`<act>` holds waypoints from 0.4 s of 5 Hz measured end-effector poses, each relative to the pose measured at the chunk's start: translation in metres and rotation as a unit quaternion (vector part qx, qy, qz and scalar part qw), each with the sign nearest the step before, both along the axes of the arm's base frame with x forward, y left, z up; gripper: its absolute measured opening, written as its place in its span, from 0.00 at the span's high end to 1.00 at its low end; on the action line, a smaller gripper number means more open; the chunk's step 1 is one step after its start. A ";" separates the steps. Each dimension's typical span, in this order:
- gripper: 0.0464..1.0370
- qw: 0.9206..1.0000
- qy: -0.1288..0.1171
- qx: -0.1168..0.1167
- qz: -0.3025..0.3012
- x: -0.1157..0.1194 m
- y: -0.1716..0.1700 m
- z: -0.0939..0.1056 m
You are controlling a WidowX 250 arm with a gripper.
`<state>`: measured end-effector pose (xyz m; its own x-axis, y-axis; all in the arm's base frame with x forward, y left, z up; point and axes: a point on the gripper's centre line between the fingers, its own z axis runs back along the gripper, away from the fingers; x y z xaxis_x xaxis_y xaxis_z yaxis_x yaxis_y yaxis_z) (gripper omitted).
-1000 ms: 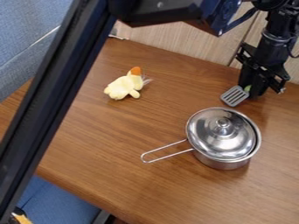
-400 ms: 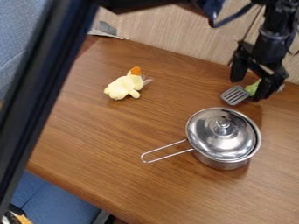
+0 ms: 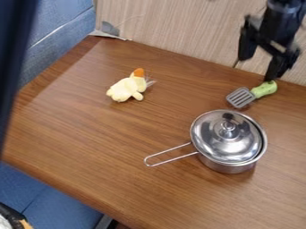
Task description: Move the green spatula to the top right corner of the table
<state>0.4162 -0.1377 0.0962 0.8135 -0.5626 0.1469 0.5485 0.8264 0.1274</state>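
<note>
Clearly, we have the wooden table (image 3: 137, 188) stretching out below. On its right half sits the lidded metal pot (image 3: 227, 168), handle pointing left. Our pincer (image 3: 259, 67) hangs at the far right, spread wide. We see the yellow plush toy (image 3: 125, 89) far left of the pot, and the green-handled spatula (image 3: 256, 92) lying far right, just beyond the pot.

Pincer (image 3: 258, 69) opened, raised; green spatula (image 3: 263, 90) more exposed.

Bright light, glare on lid (image 3: 222, 142), soft shadows
</note>
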 end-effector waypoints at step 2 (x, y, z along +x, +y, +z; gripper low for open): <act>0.04 0.999 -0.035 0.003 0.005 -0.011 0.009 0.023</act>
